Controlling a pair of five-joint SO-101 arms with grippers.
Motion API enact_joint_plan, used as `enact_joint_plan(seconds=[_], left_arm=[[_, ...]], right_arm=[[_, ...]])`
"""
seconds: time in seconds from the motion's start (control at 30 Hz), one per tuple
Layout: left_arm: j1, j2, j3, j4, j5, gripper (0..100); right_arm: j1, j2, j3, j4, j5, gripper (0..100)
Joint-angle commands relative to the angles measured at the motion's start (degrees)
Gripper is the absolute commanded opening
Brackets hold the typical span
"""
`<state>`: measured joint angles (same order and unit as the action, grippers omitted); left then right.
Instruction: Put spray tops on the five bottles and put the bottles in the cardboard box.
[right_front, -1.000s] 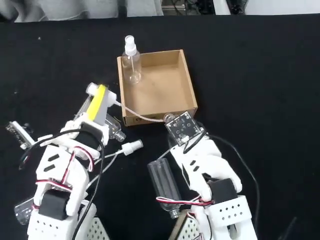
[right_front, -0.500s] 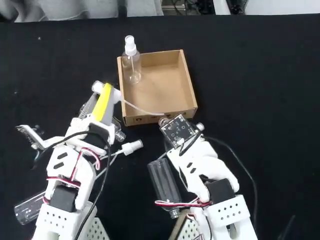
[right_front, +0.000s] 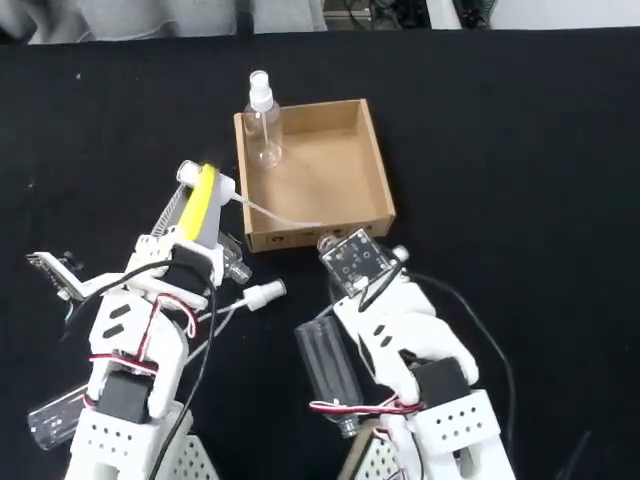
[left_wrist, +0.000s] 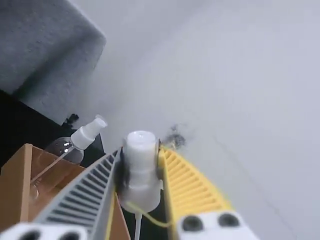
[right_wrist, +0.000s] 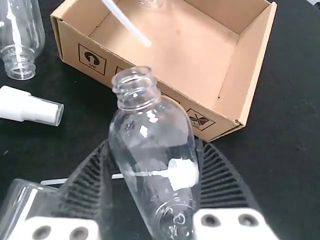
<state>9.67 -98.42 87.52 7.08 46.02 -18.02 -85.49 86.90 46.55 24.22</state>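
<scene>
We are seeing the black desk (right_front: 520, 150) carrying the cardboard box (right_front: 320, 170), a capped bottle (right_front: 265, 125) leaning in its far left corner. Just before the box, right fingers (right_wrist: 85, 175) are clamping an open bottle (right_wrist: 150, 140). At its left wall, left fingers (left_wrist: 190, 185) are pinching a spray top (left_wrist: 141, 165), its tube hanging over the box.

— Table (right_front: 520, 150) and box (right_front: 382, 175)?
— Table black. Box plain brown, with black symbols printed on one outer wall.
— The bottle (right_wrist: 152, 170) and top (left_wrist: 141, 175)?
— Bottle clear, top white.
— And the left gripper (left_wrist: 141, 152)?
— Half yellow, half grey, both ribbed. The right gripper (right_wrist: 150, 145) is black, ribbed.
</scene>
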Motion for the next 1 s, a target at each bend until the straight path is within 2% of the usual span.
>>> enact_joint_plan(seconds=[0.0, 0.27, 0.57, 0.73, 0.97], left_arm=[[-0.31, -0.88, -2.51, 0.79, -0.79, 3], [0.31, -0.88, -11.30, 16.00, -0.53, 3], [1.01, -0.88, -12.09, 16.26, -0.53, 3], [-1.45, -2.37, -12.79, 16.26, -0.44, 3], [0.48, -6.15, -10.68, 16.26, -0.44, 3]], right_arm=[[-0.97, -1.45, -0.48, -2.02, 0.26, 9.5], [-0.88, -1.45, 2.33, -6.42, 0.26, 9.5], [-0.88, -1.45, 2.68, -6.24, 0.62, 9.5], [-0.88, -1.36, 2.68, -6.07, 0.70, 9.5], [-1.14, -1.36, 2.68, -5.89, 0.70, 9.5]])
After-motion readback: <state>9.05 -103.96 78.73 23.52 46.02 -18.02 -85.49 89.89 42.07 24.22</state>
